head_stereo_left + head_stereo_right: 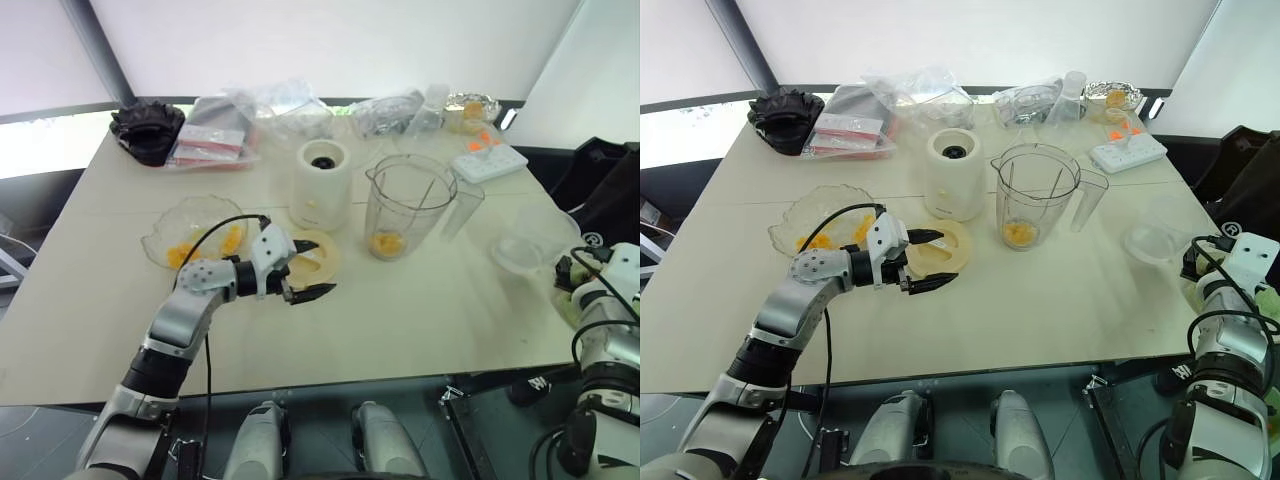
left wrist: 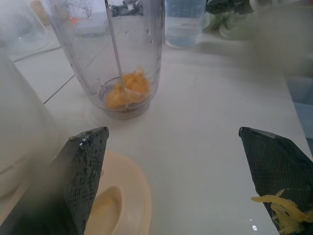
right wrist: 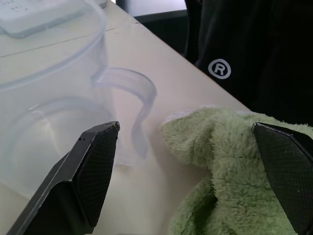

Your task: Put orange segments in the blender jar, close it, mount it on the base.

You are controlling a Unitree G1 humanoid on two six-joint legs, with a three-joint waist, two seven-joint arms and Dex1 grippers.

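The blender jar stands upright and uncovered mid-table, with orange segments lying at its bottom, seen up close in the left wrist view. More orange segments lie in a shallow scalloped bowl to the left. The cream base stands just left of the jar. My left gripper hangs open over the flat cream lid, its fingers either side of the lid's near edge; a bit of pulp sticks to one fingertip. My right gripper is open at the table's right edge.
A clear handled cup and a green fuzzy cloth lie right before the right gripper. A slim clear cup stands behind the jar. A white power strip, plastic bags and a black glove line the back.
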